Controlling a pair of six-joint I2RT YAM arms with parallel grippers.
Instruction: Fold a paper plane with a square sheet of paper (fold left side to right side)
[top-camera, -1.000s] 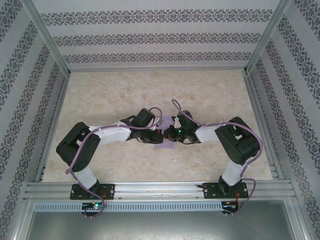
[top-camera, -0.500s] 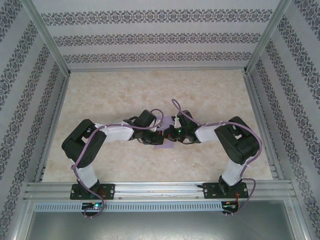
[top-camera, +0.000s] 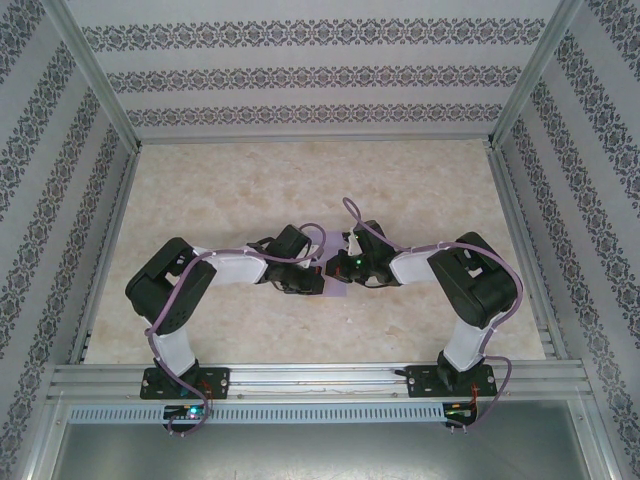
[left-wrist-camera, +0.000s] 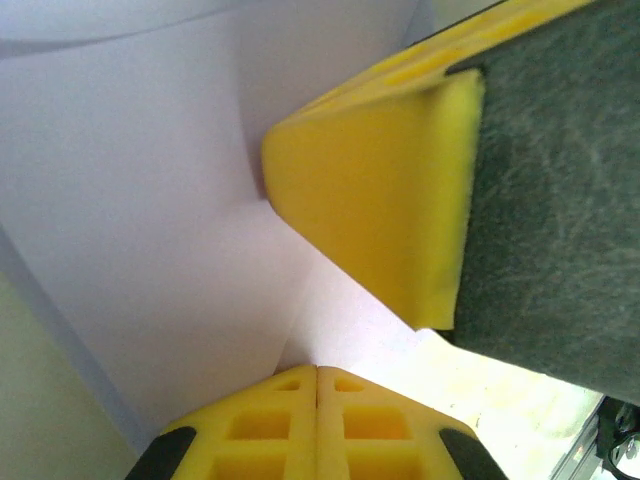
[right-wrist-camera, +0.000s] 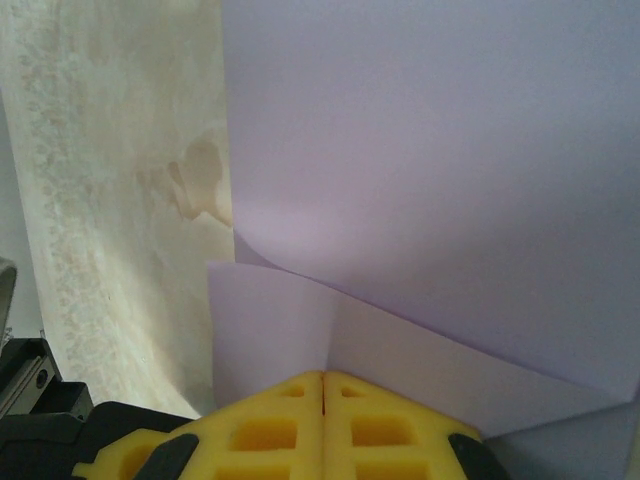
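1. The left hand (left-wrist-camera: 317, 375) is pinching the lavender sheet of paper (left-wrist-camera: 150, 200), its fingers pressed together at a crease.
2. The right hand (right-wrist-camera: 322, 380) is clamping the sheet's folded edge, fingers closed.
3. The sheet is bowing upward over the counter (right-wrist-camera: 110, 200), at mid-counter between the two hands.

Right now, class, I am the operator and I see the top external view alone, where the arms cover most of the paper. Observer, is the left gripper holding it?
Observer: Yes. On the left wrist camera the left gripper is shut, and the square sheet of paper runs right into its tip.
Operator: And the right one?
Observer: On the right wrist camera the right gripper is shut as well, and a creased flap of the sheet comes straight out from its tip.
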